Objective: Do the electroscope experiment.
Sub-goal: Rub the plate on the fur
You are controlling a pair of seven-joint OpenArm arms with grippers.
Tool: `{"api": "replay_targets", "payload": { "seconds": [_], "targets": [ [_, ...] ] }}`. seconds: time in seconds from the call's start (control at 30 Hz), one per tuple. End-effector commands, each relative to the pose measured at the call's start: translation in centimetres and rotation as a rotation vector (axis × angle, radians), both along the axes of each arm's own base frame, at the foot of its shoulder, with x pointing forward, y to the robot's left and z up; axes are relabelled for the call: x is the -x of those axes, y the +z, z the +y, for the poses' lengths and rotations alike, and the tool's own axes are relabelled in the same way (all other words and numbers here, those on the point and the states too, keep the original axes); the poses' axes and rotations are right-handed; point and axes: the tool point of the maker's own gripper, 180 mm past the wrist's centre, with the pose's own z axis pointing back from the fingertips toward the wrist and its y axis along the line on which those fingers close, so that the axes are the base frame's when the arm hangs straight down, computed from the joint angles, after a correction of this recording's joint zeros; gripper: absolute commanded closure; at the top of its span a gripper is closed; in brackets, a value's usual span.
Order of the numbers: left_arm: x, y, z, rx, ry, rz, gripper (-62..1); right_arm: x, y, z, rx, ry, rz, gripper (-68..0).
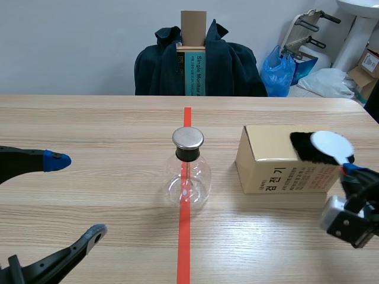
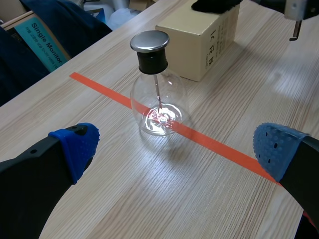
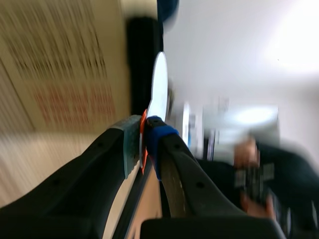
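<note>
Charging step, I'd say: the right gripper (image 3: 143,137) is pinched tight on the thin white round disc (image 1: 329,144), held at the black fur pad (image 1: 301,146) atop the tan cardboard box (image 1: 269,168), right of the clear glass flask electroscope (image 1: 188,177). The next move calls for carrying the disc to the flask's silver metal cap (image 1: 188,138). The left gripper (image 2: 175,147) hangs left of the flask, jaws spread wide, holding nothing

Place: looks like a plain lab or office back room.
Signs: tape-marked wooden bench (image 1: 89,118), dark jacket (image 1: 237,68), cardboard boxes (image 1: 364,74), blue bag (image 1: 279,68).
</note>
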Motion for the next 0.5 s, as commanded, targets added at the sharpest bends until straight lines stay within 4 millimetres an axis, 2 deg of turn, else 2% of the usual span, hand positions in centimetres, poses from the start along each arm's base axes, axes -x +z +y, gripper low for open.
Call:
{"api": "replay_targets", "payload": {
  "seconds": [0.0,0.07,0.17,0.2,0.37,0.47],
  "targets": [
    [-0.2,0.9,-0.3,0.029,0.002,-0.023,-62.3,-0.1,1.0,1.1,-0.012,0.066,-0.034,-0.8],
    [-0.2,0.9,-0.3,0.029,0.002,-0.023,-62.3,-0.4,1.2,0.5,-0.008,0.026,-0.047,-0.8],
    [-0.2,0.9,-0.3,0.029,0.002,-0.023,-62.3,-1.3,0.8,-3.1,0.021,-0.163,-0.025,-0.8],
    [-0.2,0.9,-0.3,0.029,0.002,-0.023,-62.3,-1.3,0.5,-3.2,0.024,-0.166,-0.006,-0.8],
    [-0.2,0.9,-0.3,0.029,0.002,-0.023,-62.3,-0.4,0.7,0.8,-0.020,0.054,-0.004,-0.8],
    [-0.2,1.0,-0.3,0.029,0.002,-0.024,-62.3,-0.3,0.7,1.3,-0.029,0.076,-0.006,-0.8]
  ]
}}
